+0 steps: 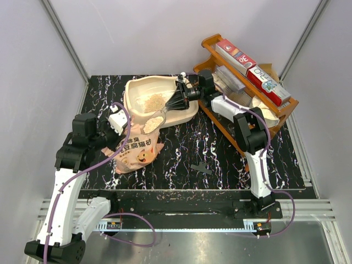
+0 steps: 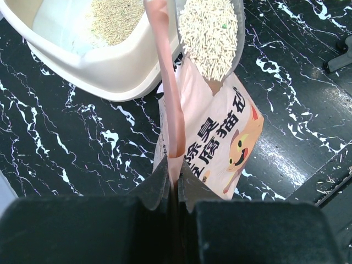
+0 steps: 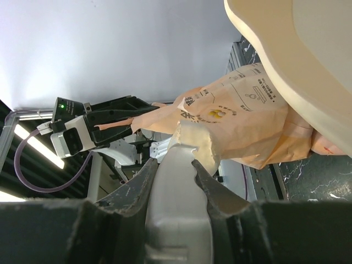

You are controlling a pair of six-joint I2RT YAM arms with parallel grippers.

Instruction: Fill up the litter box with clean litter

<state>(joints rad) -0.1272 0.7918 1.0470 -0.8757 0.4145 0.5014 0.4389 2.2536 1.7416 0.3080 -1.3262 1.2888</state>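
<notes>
Left gripper [image 2: 175, 179] pinched tight on the bag [image 2: 220, 137] lip just outside the litter box [image 2: 110, 71] near wall, right gripper [image 3: 174, 165] clamped on the scoop [image 3: 176, 231] heaped with clean litter [image 2: 209, 33]: lift it level, clear that wall, then tip well inside the box.

Bright, even overhead light leaves soft, short shadows on the glossy counter [image 1: 181, 148] in the top view. The left wrist view shows white sheen on the counter and a dark, blurred left end effector [image 2: 176, 173]; a strip lamp [image 3: 34, 147] glows in the right wrist view.
</notes>
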